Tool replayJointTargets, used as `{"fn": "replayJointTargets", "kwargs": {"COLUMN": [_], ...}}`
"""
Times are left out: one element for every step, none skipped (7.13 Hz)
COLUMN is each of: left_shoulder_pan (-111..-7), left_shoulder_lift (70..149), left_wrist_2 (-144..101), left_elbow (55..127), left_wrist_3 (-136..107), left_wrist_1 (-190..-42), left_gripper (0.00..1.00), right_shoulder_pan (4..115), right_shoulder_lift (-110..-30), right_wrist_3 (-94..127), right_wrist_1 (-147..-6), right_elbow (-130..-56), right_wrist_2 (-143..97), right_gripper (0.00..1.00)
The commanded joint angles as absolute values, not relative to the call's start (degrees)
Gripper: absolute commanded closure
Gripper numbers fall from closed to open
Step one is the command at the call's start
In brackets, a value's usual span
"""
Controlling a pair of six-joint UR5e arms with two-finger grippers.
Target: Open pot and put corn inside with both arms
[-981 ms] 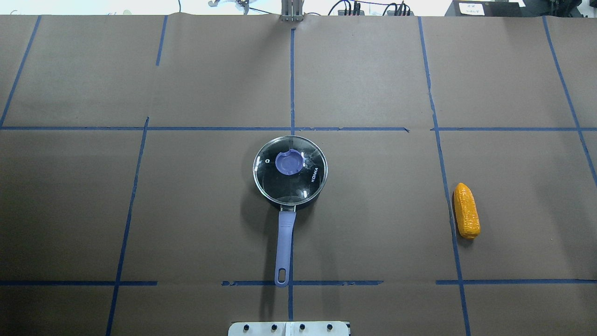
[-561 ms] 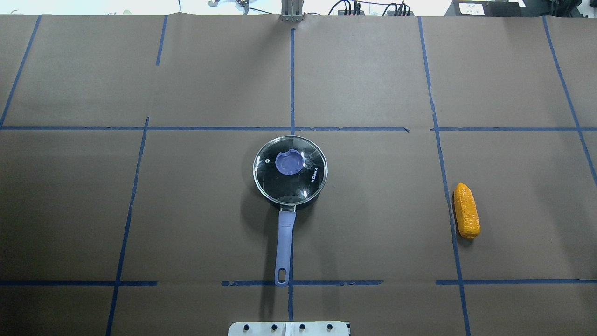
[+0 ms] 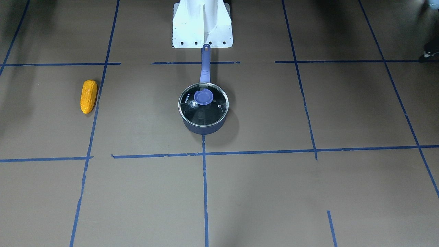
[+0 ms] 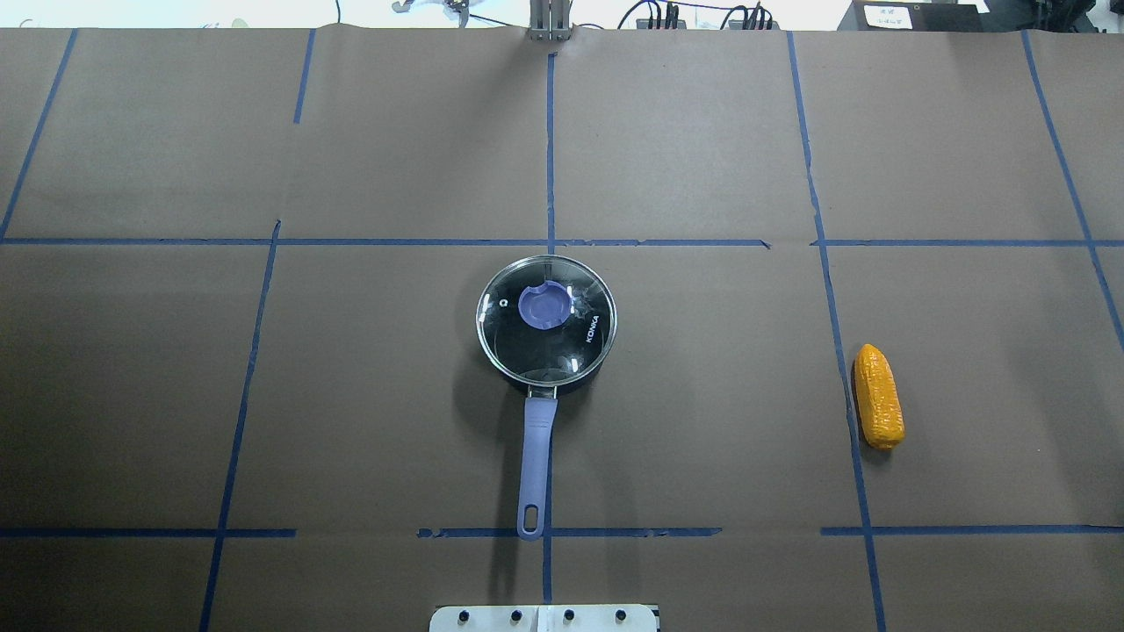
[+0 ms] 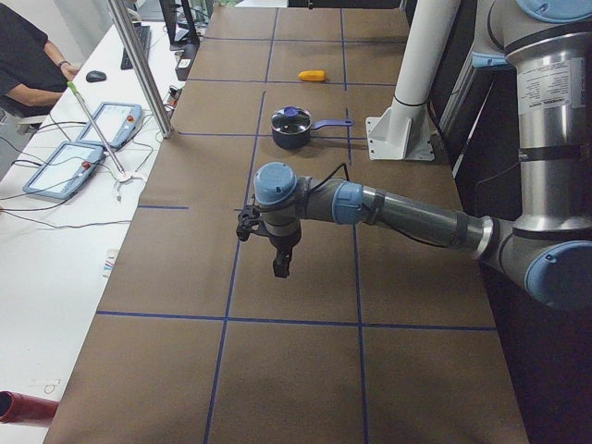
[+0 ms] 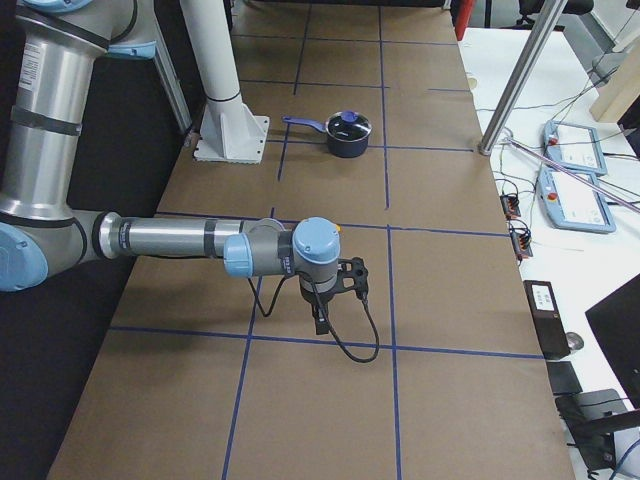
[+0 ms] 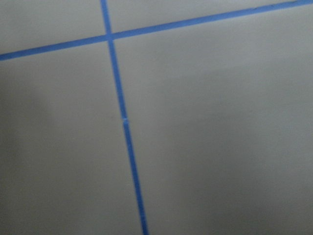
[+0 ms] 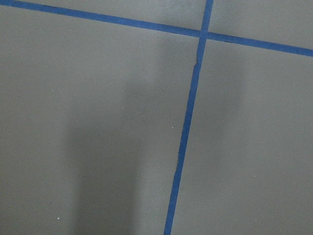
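Observation:
The dark navy pot (image 4: 543,378) stands mid-table with its glass lid (image 4: 562,347) and purple-blue knob (image 4: 544,306) on, and its long handle (image 4: 536,456) points toward the robot base. It also shows in the front view (image 3: 203,127). The orange-yellow corn (image 4: 879,397) lies flat far to the pot's right, on the front view's left (image 3: 88,96). Neither gripper appears in the overhead view, and only the left one's tip shows at the front view's right edge. The left gripper (image 5: 281,265) hangs over the table's left end and the right gripper (image 6: 320,320) over its right end. I cannot tell if they are open or shut. Both wrist views show only paper.
Brown paper with blue tape lines (image 4: 550,140) covers the table. The white robot base (image 3: 202,24) stands just behind the handle's end. A metal post (image 4: 550,19), cables and tablets (image 5: 69,166) sit along the far edge, and a person (image 5: 28,55) sits there.

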State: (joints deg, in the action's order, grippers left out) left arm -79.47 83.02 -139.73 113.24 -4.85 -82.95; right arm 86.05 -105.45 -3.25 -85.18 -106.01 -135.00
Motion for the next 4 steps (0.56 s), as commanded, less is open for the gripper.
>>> {"fn": "replayJointTargets", "kwargs": {"left_shoulder_pan": [-69.0, -63.0, -55.8, -43.2], "left_shoulder_lift": [91.9, 97.5, 105.8, 115.0], "left_wrist_2": [-140.8, -140.5, -135.8, -130.6], "left_elbow": [114.9, 115.2, 115.3, 114.9], "left_wrist_3": [-25.2, -33.6, -42.9, -54.4], "left_wrist_1": [-87.6, -87.7, -86.9, -83.5], "left_gripper": [0.00, 0.00, 0.00, 0.00], "right_shoulder_pan": [86.0, 86.0, 86.0, 86.0], "right_shoulder_lift": [-105.3, -105.4, -105.3, -105.4], "right_wrist_3": [-3.7, -3.9, -3.9, -3.9], "right_wrist_1": [-85.1, -85.2, -85.2, -85.2], "right_elbow": [-106.2, -106.5, -106.5, -106.5], "right_wrist_2": [-135.0, -135.3, -135.7, -135.8], "right_gripper": [0.00, 0.00, 0.00, 0.00]}}
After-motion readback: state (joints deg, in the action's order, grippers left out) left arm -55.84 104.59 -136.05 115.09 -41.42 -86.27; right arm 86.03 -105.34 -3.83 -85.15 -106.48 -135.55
